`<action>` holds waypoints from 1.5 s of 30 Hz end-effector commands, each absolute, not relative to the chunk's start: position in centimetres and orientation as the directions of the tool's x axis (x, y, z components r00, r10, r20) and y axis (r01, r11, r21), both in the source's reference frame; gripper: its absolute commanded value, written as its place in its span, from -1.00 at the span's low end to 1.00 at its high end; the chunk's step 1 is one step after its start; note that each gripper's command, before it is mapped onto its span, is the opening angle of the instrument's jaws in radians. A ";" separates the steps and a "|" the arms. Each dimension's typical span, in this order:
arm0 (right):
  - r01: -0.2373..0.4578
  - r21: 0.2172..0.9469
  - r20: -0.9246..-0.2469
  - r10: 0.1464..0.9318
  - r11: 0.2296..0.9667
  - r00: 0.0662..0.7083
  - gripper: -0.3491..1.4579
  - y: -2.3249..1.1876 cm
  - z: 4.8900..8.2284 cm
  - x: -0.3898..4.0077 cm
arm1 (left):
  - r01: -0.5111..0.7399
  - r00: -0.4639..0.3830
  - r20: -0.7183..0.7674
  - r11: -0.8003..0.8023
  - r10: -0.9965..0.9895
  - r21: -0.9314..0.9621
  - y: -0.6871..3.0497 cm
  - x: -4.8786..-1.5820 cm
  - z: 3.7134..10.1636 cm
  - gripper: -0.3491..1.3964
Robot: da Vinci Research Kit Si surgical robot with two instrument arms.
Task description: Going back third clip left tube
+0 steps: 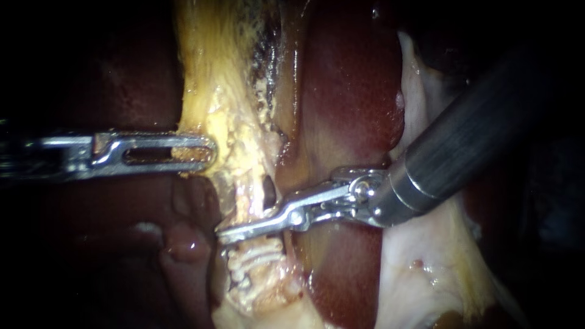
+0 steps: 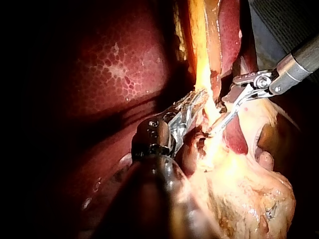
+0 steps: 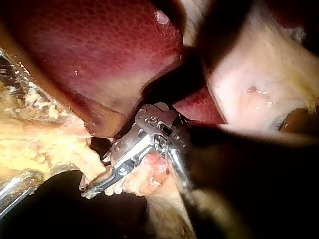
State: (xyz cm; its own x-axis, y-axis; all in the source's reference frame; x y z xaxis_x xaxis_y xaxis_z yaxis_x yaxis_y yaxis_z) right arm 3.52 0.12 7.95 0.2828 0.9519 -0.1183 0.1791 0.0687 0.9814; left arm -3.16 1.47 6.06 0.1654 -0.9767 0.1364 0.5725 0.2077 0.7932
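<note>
The endoscope and right wrist view show clips [image 1: 256, 259] on the left tube [image 1: 247, 189] by my right instrument [image 1: 229, 234], opening unclear. My left instrument's [image 1: 204, 152] end effector clamps yellow tissue [image 1: 213, 73]; liver [image 1: 347, 91] behind.

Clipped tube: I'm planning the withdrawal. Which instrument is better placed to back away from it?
Right. The right instrument lies against the tube above the clips, shaft clear toward upper right; the left instrument has its jaws shut on yellowish tissue.

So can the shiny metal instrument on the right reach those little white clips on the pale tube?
Probably yes. The right metal instrument has its tip just above the little white clips, with nothing between them. The left metal instrument grips yellow stringy tissue higher up, out of the way.
</note>
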 end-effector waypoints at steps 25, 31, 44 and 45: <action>0.241 0.831 -0.546 0.818 0.501 0.180 0.05 0.10 8.04 3.33 | 0.574 0.164 0.138 0.208 -0.977 0.792 1.42 -3.17 6.04 -1.00; 0.264 0.760 -0.641 0.751 0.594 0.158 0.05 0.07 8.05 3.16 | 0.576 0.162 0.140 0.209 -0.977 0.790 1.42 -3.17 6.05 -1.00; 0.240 0.643 -0.763 0.635 0.727 0.119 0.05 0.07 7.92 2.59 | 0.576 0.163 0.140 0.209 -0.977 0.791 1.41 -3.15 6.05 -1.00; 0.241 0.635 -0.770 0.625 0.734 0.125 0.05 0.09 7.89 2.54 | 0.576 0.163 0.140 0.209 -0.977 0.791 1.41 -3.15 6.05 -1.00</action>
